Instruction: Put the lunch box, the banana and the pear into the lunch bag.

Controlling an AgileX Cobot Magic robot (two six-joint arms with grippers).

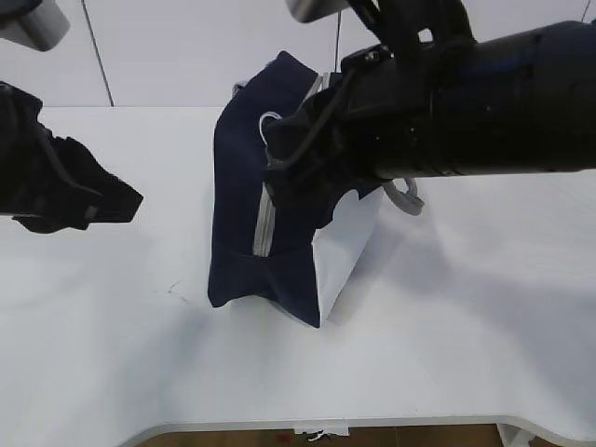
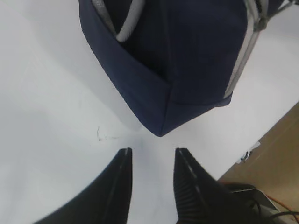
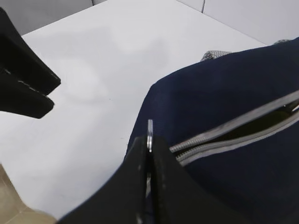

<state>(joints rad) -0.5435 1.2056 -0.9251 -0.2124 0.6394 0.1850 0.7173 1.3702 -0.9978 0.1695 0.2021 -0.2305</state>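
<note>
Lunch bag [image 1: 265,223] is seen at table centre, R gripper pinched on its zip pull.

Navy bag is stood on white table [image 1: 447,326], grey zipper [image 3: 224,135] partly parted, white side panel turned to the right. R gripper [image 3: 148,144] is clamped on the metal ring pull [image 3: 150,133] w/ jaws together. L gripper [image 2: 152,163] is held apart, empty, just beside the bag's corner, over bare table.

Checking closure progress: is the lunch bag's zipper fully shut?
No: the zipper on the lunch bag gapes partly open; right gripper pinches its ring pull.
</note>
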